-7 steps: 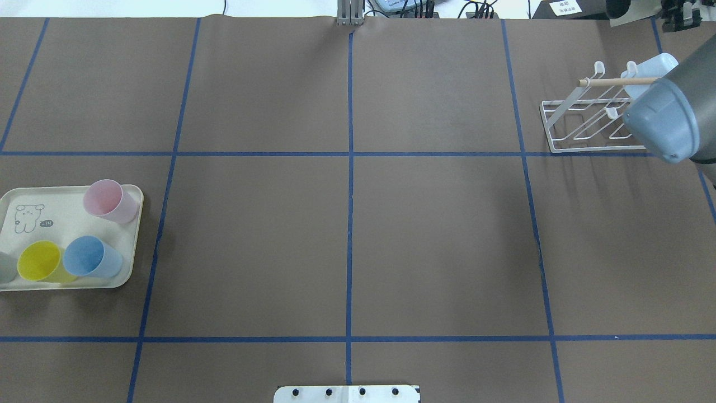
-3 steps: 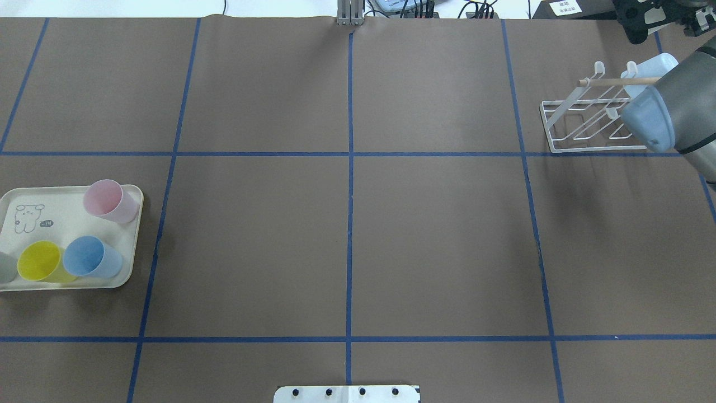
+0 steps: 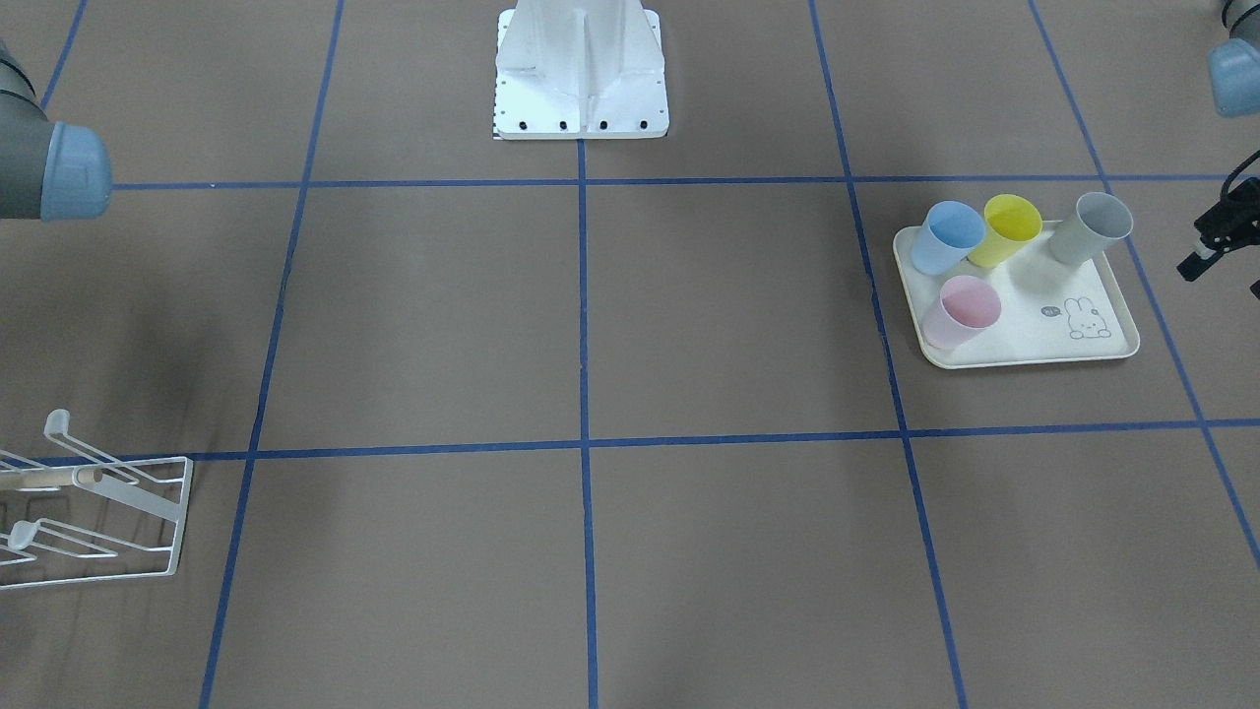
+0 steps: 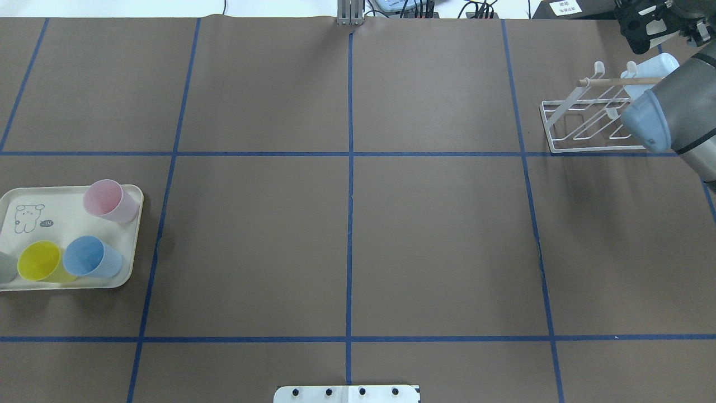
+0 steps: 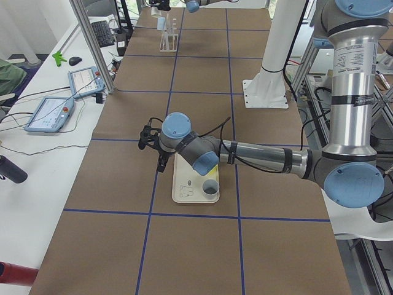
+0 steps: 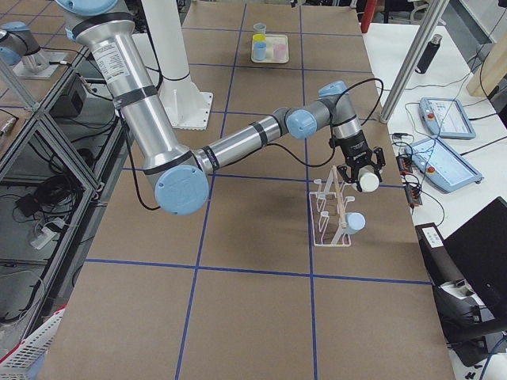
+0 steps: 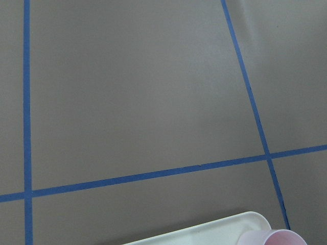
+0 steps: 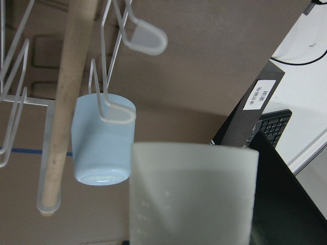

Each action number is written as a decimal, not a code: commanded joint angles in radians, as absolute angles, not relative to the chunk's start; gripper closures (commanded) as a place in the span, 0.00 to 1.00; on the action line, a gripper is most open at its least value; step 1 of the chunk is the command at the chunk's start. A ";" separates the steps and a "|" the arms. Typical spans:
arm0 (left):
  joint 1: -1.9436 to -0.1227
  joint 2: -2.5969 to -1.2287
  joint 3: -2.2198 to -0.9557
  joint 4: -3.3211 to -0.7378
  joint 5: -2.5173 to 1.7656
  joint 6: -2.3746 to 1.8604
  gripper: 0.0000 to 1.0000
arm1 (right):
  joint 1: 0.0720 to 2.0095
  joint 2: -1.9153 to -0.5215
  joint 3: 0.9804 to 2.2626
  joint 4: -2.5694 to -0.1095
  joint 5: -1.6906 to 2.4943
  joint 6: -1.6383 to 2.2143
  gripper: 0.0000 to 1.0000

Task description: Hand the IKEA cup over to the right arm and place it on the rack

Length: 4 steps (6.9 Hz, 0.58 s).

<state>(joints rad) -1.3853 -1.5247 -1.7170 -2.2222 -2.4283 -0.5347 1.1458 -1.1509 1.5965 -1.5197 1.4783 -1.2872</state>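
My right gripper (image 6: 362,174) is shut on a white cup (image 6: 368,183) and holds it just beyond the top of the white wire rack (image 6: 333,215). The right wrist view shows this cup (image 8: 191,196) close up, beside the rack's prongs (image 8: 110,97) and wooden dowel (image 8: 71,102). A pale blue cup (image 8: 102,145) hangs upside down on one prong. In the overhead view the gripper (image 4: 637,25) is at the far right, above the rack (image 4: 587,120). My left gripper (image 3: 1216,236) hovers beside the tray, apart from it; it is open.
A cream tray (image 4: 67,224) with a rabbit drawing sits at the left edge. It holds a pink cup (image 4: 109,200), a yellow cup (image 4: 42,261), a blue cup (image 4: 89,257) and a grey cup (image 3: 1091,226). The right arm's wrist (image 4: 665,112) overhangs the rack.
In the overhead view my right gripper has moved down toward the rack. The wrist has turned and shifted slightly. The cups on the tray have not moved.
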 commanded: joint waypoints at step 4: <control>-1.384 -1.525 -1.717 -2.221 -2.427 -0.537 0.00 | 1.112 -1.154 1.542 -1.513 1.470 -1.287 0.58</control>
<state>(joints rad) -1.3847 -1.5248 -1.7171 -2.2224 -2.4275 -0.5364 1.1203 -1.1529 1.5539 -1.5135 1.4707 -1.2875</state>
